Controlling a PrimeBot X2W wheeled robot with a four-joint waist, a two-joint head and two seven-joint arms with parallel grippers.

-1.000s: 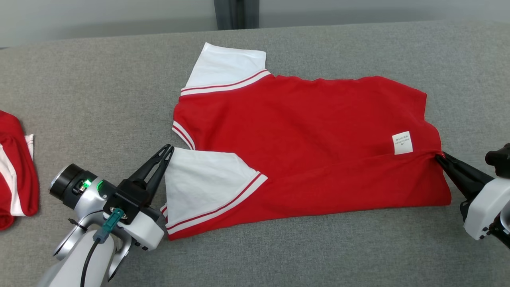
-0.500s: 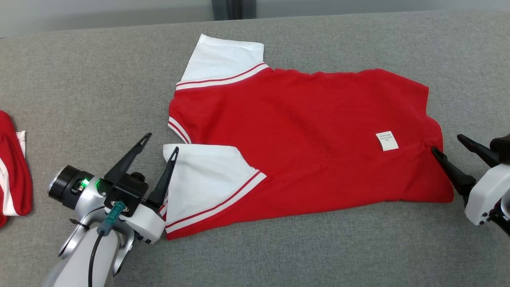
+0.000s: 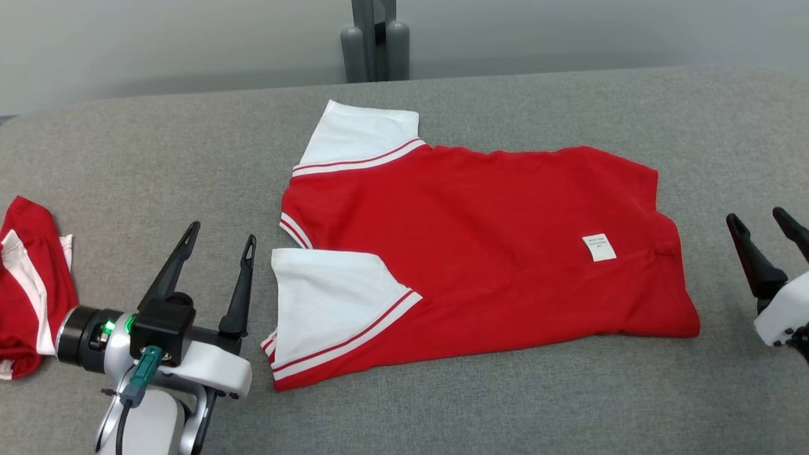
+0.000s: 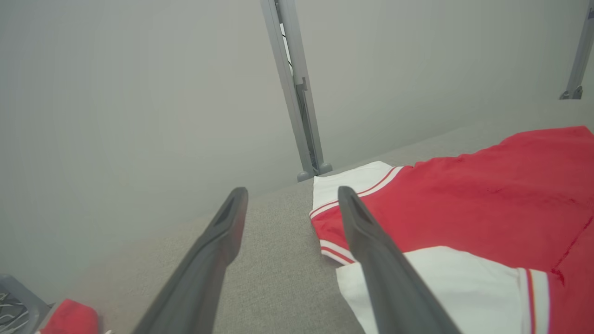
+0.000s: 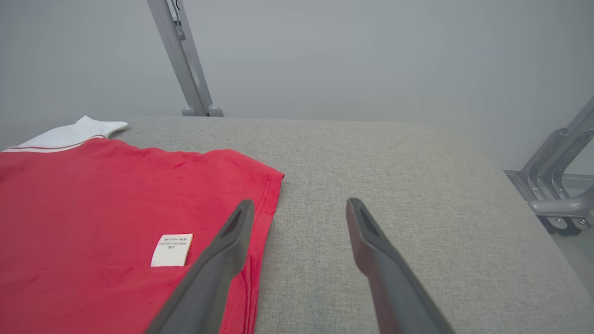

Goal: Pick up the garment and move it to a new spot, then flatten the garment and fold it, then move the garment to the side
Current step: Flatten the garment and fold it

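Head view: the red short-sleeved shirt with white sleeves [image 3: 480,253] lies flat at the centre of the grey fabric-covered surface [image 3: 505,411], its near half apparently folded over. The move, flattening and a first fold look done; further folding and the shift aside remain. The left gripper [image 3: 222,232] at 8 o'clock and the right gripper [image 3: 755,215] at 3 o'clock stand spread and empty, just off the shirt's ends. A bunched red-and-white garment [image 3: 28,284] lies at 9 o'clock. A grey metal post [image 3: 374,38] stands at 12 o'clock before a pale wall [image 3: 158,44].
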